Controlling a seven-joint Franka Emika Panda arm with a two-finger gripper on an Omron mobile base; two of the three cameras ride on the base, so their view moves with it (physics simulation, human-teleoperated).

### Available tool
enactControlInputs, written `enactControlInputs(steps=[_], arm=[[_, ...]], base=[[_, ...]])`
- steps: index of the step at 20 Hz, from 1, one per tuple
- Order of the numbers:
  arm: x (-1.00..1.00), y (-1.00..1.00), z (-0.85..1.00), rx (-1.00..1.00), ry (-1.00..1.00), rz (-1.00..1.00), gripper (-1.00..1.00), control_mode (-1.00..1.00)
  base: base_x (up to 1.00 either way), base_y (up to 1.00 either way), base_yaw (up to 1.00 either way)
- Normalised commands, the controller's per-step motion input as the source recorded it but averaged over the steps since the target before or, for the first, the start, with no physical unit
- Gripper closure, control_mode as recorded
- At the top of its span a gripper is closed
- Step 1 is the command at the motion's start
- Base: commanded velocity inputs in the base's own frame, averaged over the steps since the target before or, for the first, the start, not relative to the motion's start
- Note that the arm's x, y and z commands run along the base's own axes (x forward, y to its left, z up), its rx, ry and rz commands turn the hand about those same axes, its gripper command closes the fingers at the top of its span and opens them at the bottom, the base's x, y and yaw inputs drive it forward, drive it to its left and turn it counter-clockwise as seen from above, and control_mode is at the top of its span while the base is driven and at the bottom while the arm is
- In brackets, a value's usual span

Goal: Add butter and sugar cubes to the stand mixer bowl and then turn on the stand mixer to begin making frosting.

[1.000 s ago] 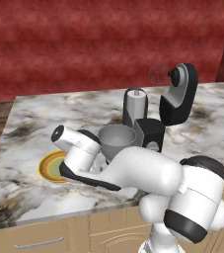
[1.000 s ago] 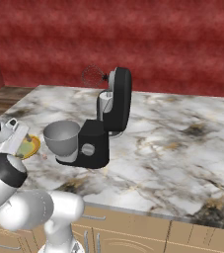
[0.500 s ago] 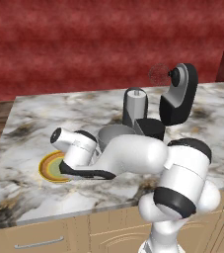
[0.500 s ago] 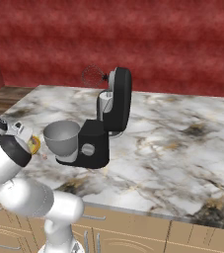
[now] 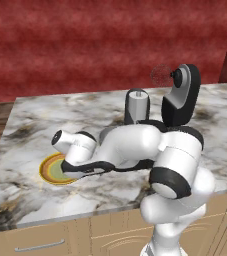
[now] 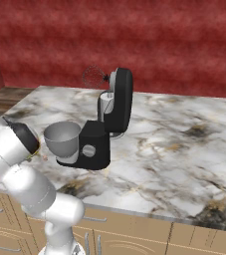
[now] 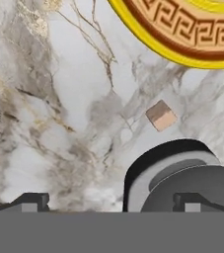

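Observation:
My gripper (image 7: 111, 202) is open and points down at the marble counter, with nothing between its fingertips (image 7: 32, 201). A small pale tan sugar cube (image 7: 161, 115) lies on the counter just ahead of it, between the yellow-rimmed plate (image 7: 148, 37) and the round dark-rimmed base under the stand mixer bowl (image 7: 187, 173). In the right base view the grey stand mixer bowl (image 6: 62, 139) sits on the black stand mixer (image 6: 97, 147). The mixer's head (image 6: 122, 97) is tilted up and the whisk (image 6: 92, 75) is raised. The butter is out of view.
The plate (image 5: 49, 170) lies on the counter's left part, with my wrist over its right edge. The counter's front edge (image 5: 85, 212) runs just below it. A round grey knob (image 6: 88, 151) faces out from the mixer's side. A red wall stands behind.
The arm's elbow has swung forward and right while the hand stayed low by the plate. The jaws stay open.

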Motion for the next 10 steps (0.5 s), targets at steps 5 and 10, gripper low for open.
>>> enactControlInputs(steps=[5,10], arm=[[0.25,0.00,-0.24,-0.03,0.07,0.00,-1.00,-1.00],[0.23,0.00,-0.27,-0.04,0.08,0.00,-1.00,-1.00]], base=[[0.00,0.00,0.00],[0.00,0.00,0.00]])
